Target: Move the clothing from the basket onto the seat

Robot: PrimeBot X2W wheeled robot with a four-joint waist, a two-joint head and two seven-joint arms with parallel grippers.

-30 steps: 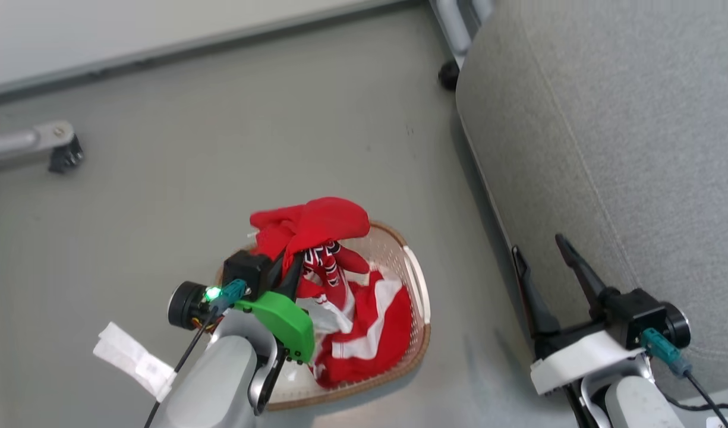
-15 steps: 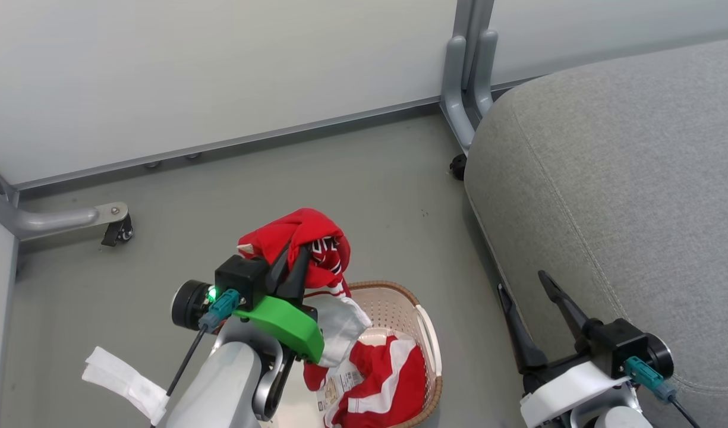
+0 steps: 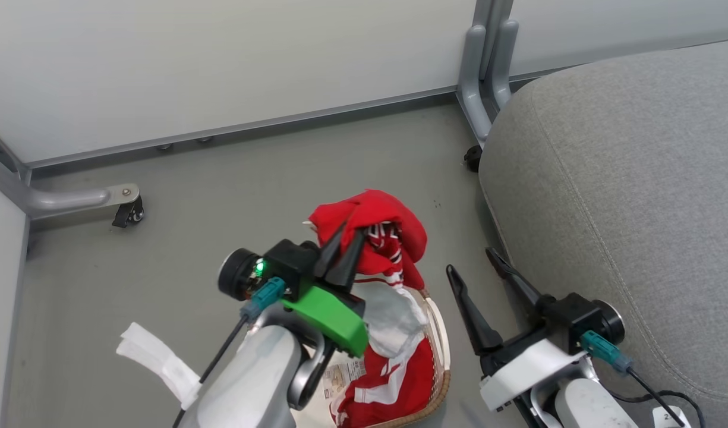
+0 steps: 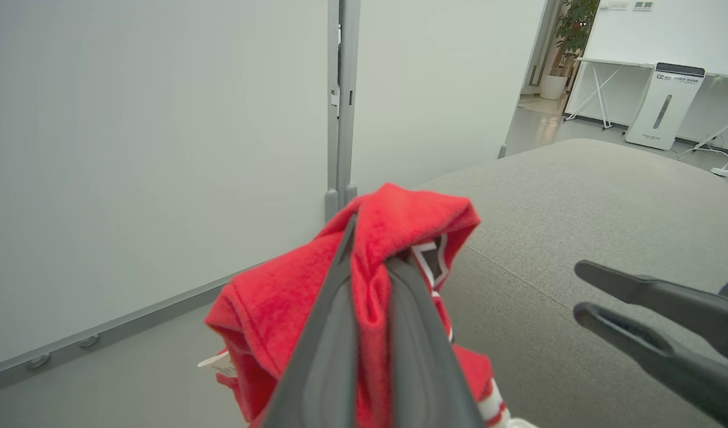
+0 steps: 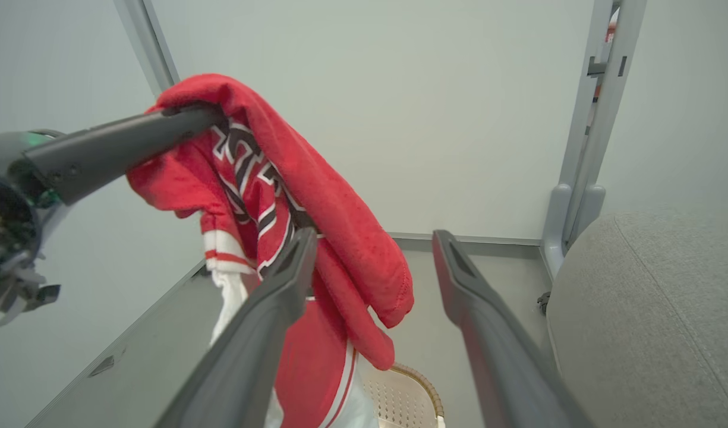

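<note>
My left gripper point(image 3: 352, 229) is shut on a red piece of clothing point(image 3: 393, 235), which hangs lifted above the basket point(image 3: 441, 356). Its lower white and red part trails down to the basket, where more red and white clothing point(image 3: 399, 380) lies. In the left wrist view the red fabric point(image 4: 280, 297) bunches over the closed fingers point(image 4: 334, 333). The right gripper point(image 3: 470, 261) stands open beside the hanging garment, between it and the grey seat point(image 3: 625, 178). In the right wrist view the garment point(image 5: 316, 196) drapes past the left finger point(image 5: 268, 309).
Pale partition walls stand behind, with a grey metal post point(image 3: 485, 71) at the seat's far corner. A castor foot point(image 3: 126, 208) juts out at the left. A white tag point(image 3: 156, 362) hangs by my left forearm. Grey floor point(image 3: 280, 166) lies between wall and basket.
The head camera has tilted up. My left gripper has lifted the red garment out of the basket and carried it right, toward the seat. The right gripper has stayed open and now stands closer to the garment.
</note>
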